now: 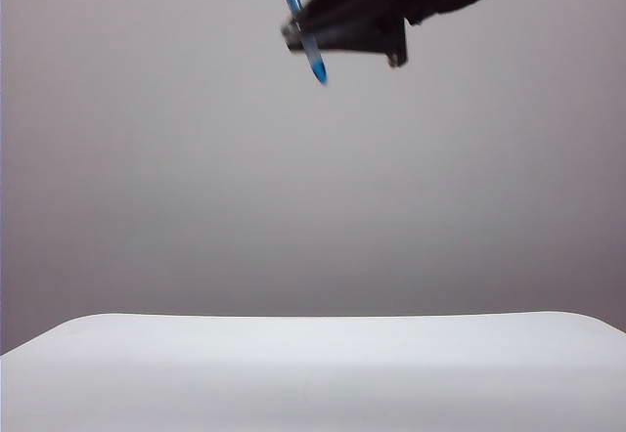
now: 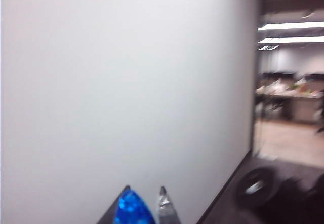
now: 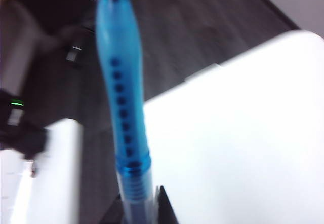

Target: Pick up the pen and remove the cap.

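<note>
Pen (image 3: 124,112) fills right wrist view, right gripper (image 3: 139,206) fingers clamped on its barrel, high above white worktop (image 1: 313,373). Left gripper (image 2: 144,209) fingers pinch blue cap (image 2: 132,209), facing a wall (image 2: 126,82).

Plain, pale grey wall (image 1: 196,178) filling the exterior view, evenly lit. Below it, white desk (image 1: 313,373) with rounded corners. From the left wrist view, same blank wall running to a dark baseboard (image 2: 225,193) and dark floor (image 2: 283,203). Beyond, an opening into a blurred office: strip ceiling lights (image 2: 291,29), cluttered tables (image 2: 288,95), light brown flooring (image 2: 291,140). From the right wrist view, dark wood-grain floor (image 3: 202,31) beside the white desk.
</note>
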Motion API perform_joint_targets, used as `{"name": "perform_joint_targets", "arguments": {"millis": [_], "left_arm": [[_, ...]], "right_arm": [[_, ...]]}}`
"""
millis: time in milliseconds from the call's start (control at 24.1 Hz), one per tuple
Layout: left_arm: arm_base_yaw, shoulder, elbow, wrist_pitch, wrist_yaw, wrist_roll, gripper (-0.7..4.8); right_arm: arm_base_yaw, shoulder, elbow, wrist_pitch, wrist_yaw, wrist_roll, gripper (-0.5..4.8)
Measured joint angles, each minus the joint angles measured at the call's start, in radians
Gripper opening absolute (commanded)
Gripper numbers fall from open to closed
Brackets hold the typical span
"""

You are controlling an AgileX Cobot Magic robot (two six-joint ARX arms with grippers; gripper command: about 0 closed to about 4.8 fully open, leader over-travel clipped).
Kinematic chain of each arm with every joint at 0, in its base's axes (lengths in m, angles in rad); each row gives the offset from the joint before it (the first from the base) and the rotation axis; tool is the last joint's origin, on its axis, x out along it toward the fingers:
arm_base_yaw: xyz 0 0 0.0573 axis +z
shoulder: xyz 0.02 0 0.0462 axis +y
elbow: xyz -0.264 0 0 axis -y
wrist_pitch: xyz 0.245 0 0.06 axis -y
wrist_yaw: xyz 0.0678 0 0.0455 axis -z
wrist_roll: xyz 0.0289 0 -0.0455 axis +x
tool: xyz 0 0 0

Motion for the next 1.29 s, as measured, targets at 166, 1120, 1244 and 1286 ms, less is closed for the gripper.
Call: {"name": "perform_joint_targets", "arguments": {"millis": [166, 1120, 1244, 1286], "left_arm": [[0.064, -0.004, 0.026, -0.252, -0.091, 0.1, 0.48], [-0.062, 0.373, 0.024, -1.223, -0.565, 0.346, 0.48], [-0.079, 0.456, 0.024, -1.226, -0.584, 0.338, 0.48], [-0.083, 0.475, 0.022, -1.228, -0.591, 0.334, 0.48]], "right_arm": [[-0.008, 0.0, 0.0, -0.051, 0.22, -0.001, -0.01], [-0.045, 0.319, -0.002, -0.248, 0.707, 0.007, -0.01], [-0.055, 0.356, -0.002, -0.264, 0.729, 0.007, -0.01], [-0.057, 0.366, -0.004, -0.266, 0.729, 0.007, -0.01]]}}
